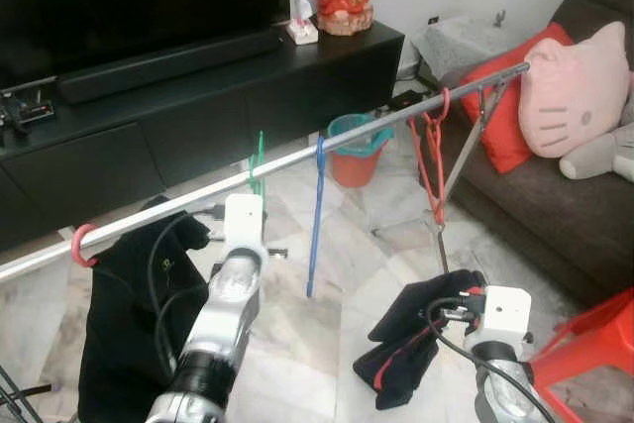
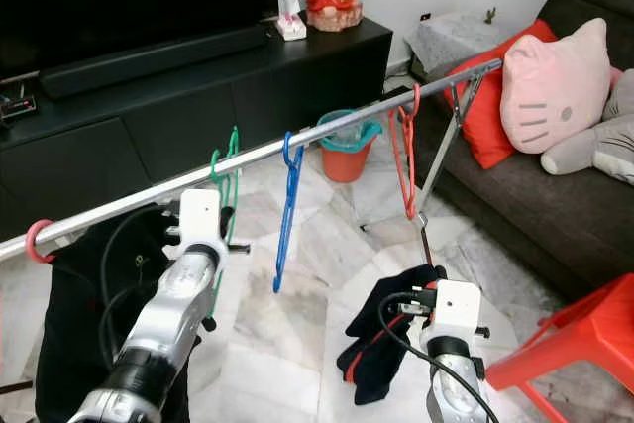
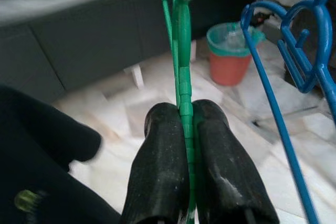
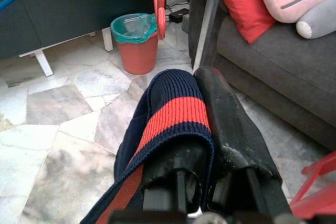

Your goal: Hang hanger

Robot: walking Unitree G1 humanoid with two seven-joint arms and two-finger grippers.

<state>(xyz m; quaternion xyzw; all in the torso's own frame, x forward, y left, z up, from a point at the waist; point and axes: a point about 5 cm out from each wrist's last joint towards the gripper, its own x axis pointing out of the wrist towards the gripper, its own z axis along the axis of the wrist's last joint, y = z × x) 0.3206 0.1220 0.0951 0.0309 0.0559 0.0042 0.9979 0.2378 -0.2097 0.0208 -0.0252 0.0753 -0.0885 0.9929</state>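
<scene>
My left gripper (image 3: 186, 150) has its two black fingers pressed together on the thin bar of the green hanger (image 3: 181, 51), and straight ahead of them the hanger's hook is already looped over the silver rail (image 1: 297, 160). So I judge the step in hand to be the release. To do it well I should let the hook take the full weight first, then part the fingers slowly and draw straight back along my own line, so I neither twist the hanger off the rail nor knock the blue hanger (image 1: 315, 215), which hangs just beside my fingers on the side toward my other arm. The rail slopes, so I should watch that the green hanger does not slide once freed. My right gripper (image 4: 210, 129) sits low and well away from the rail, its fingers closed on a navy garment with a red stripe (image 4: 176, 111) that drapes over one finger and hangs below. Counting the rail: four hangers, namely one pink hook (image 1: 83, 245) at the near end carrying a black garment (image 1: 124, 324), the green one I hold, the blue one, and a red one (image 1: 433, 160) toward the far end by the sofa (image 1: 565, 215). There are two garments, one hung and one in my right gripper, and one orange bin (image 1: 355, 151) beyond the rail.
</scene>
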